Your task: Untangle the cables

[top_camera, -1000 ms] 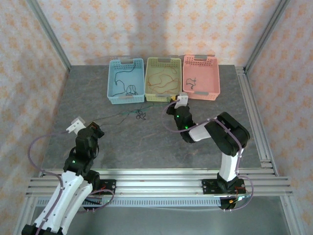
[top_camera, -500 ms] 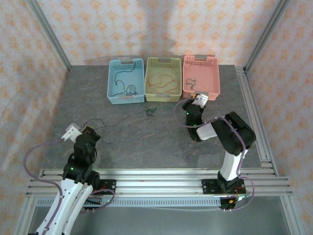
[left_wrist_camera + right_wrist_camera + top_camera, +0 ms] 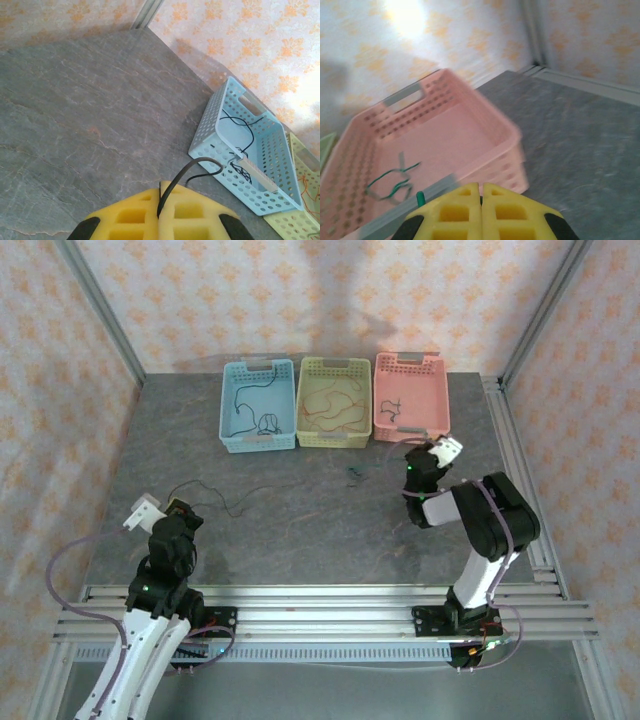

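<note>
Arms: left arm and right arm are showing white shells between black joints.
Hoses: lilac hoses are looping alongside.
Hands: left hand and right hand are wearing yellow grid-moulded pads.

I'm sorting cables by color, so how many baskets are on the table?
3, side by side, far across the table: blue basket left, green basket middle, pink basket right.

I see a grey stone-look table. Walls with orange-flower paper stand behind and beside it, and metal rails run along its near edge.
</note>
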Controlling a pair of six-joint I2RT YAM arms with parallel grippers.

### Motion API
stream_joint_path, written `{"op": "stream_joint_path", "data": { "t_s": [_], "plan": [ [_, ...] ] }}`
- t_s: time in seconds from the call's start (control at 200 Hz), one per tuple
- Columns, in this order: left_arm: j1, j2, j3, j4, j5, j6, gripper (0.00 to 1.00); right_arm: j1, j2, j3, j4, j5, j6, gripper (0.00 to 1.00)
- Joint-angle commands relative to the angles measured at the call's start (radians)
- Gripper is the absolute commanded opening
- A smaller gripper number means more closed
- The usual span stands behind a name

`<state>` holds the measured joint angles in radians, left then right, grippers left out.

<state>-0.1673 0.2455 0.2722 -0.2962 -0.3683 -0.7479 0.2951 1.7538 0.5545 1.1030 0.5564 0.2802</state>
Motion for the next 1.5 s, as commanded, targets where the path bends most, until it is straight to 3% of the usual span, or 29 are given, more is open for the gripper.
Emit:
{"op": "stream_joint_path", "data": {
  "t_s": [0.0,0.375,0.686,0.806,1.081,1.371,1.496],
  "plan": [
    [0.012,-0.02,-0.004,-0.033,-0.056,-0.025,0.0,-0.015,-0.022,-0.003,-0.028,0.031,0.058,0.0],
    [0.016,0.018,-0.001,0.006,-0.009,0.001,0.0,-0.05,0.004,-0.008,-0.013,-0.045,0.13,0.0],
    [0.016,0.038,0.013,0.058,0.095,0.044,0.0,-0.05,0.024,0.004,0.001,-0.104,0.133,0.0],
    [0.014,0.085,0.067,0.126,0.188,0.008,0.0,-0.048,0.032,0.011,0.003,-0.129,0.138,0.0],
    [0.011,0.557,0.552,0.067,0.345,0.054,0.0,-0.048,0.055,0.019,0.009,-0.163,0.162,0.0],
    [0.006,1.033,1.079,-0.065,0.312,0.154,0.0,-0.047,0.069,0.028,0.007,-0.192,0.17,0.0],
    [0.009,1.201,1.287,-0.075,0.35,0.203,0.0,-0.045,0.072,0.031,0.001,-0.208,0.171,0.0]
  ]
}}
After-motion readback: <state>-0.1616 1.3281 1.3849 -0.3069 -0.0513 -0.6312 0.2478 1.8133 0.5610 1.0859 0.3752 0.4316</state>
